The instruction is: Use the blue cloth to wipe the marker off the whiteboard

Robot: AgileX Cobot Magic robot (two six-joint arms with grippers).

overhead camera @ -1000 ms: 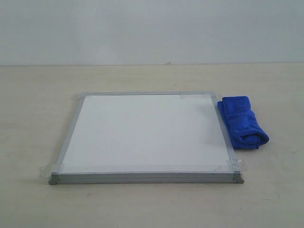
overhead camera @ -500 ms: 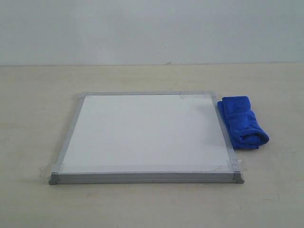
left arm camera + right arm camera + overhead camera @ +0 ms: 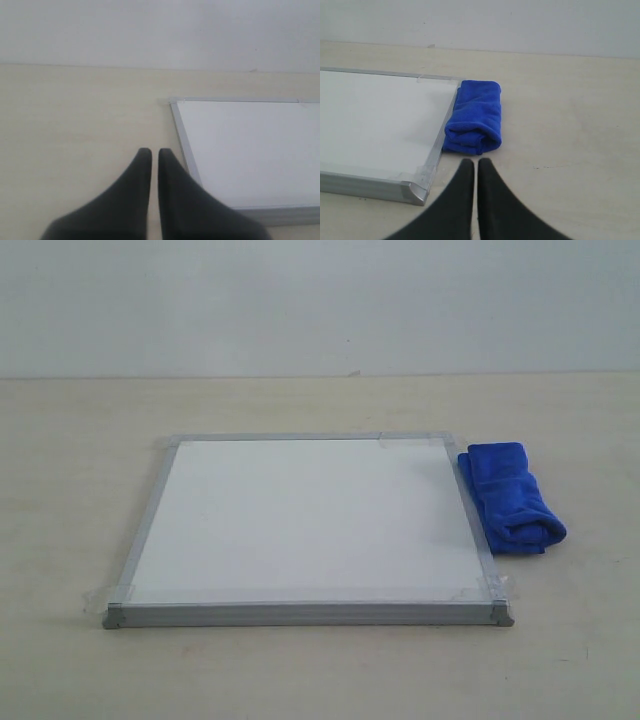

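On beige tabletop (image 3: 70, 670): whiteboard (image 3: 310, 525) lies flat at centre of exterior view, silver frame, clear tape at corners, surface reads plain white. Blue cloth (image 3: 510, 502) folded, on table along board's right edge, appears to touch frame. Left gripper (image 3: 150, 156) off board's left side, fingers pressed together, holding nothing. Right gripper (image 3: 471, 166) near cloth, apart from it, likewise closed, empty.
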